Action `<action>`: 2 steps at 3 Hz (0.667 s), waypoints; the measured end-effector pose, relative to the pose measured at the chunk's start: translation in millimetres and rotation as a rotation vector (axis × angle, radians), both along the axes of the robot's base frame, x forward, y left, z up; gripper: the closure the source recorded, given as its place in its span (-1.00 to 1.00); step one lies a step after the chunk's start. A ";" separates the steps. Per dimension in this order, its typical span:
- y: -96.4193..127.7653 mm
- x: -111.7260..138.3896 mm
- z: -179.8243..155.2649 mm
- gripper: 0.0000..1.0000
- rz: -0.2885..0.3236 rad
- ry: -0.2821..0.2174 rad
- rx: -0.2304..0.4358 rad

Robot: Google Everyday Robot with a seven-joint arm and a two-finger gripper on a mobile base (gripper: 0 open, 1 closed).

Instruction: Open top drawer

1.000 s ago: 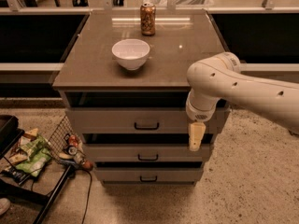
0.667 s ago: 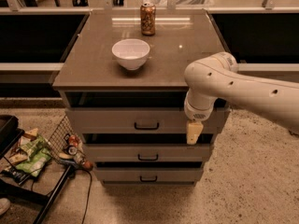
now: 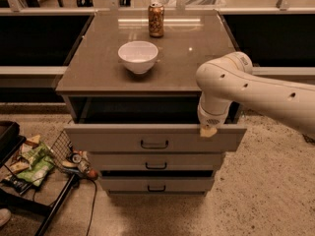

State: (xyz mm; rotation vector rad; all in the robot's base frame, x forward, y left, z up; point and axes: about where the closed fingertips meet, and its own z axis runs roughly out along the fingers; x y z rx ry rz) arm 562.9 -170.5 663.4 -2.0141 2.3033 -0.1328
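- Reaching in from the right, the white arm (image 3: 256, 90) bent down past the near right corner of the cabinet (image 3: 98, 75) and ended in the gripper (image 3: 208, 131).
- The gripper's pale tip sat at the upper edge of the top drawer (image 3: 113, 139), close to the right end of its front panel.
- Whether the gripper was open, closed or clamped on that edge could not be told.
- The top drawer stood pulled out toward the near side, with a dark opening between its front and the cabinet's top slab.
- Its dark loop handle (image 3: 154, 144) sat at the centre of the front, well left of the gripper.
- Under it lay the middle drawer (image 3: 118, 161) and the bottom drawer (image 3: 123, 184), both slimmer, each with a similar dark handle.
- On the cabinet, a white bowl (image 3: 138, 56) stood upright left of centre.
- A can (image 3: 156, 19) stood farther back, apart from the bowl.
- On the speckled floor (image 3: 256, 200) at the left, a wire rack (image 3: 61, 146) leaned by the cabinet with snack bags (image 3: 32, 163) beside it.
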 end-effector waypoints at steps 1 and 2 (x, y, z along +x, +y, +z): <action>0.0 0.0 6.9 0.99 0.000 0.000 0.000; -0.1 -0.1 12.2 -1.00 0.000 0.000 0.000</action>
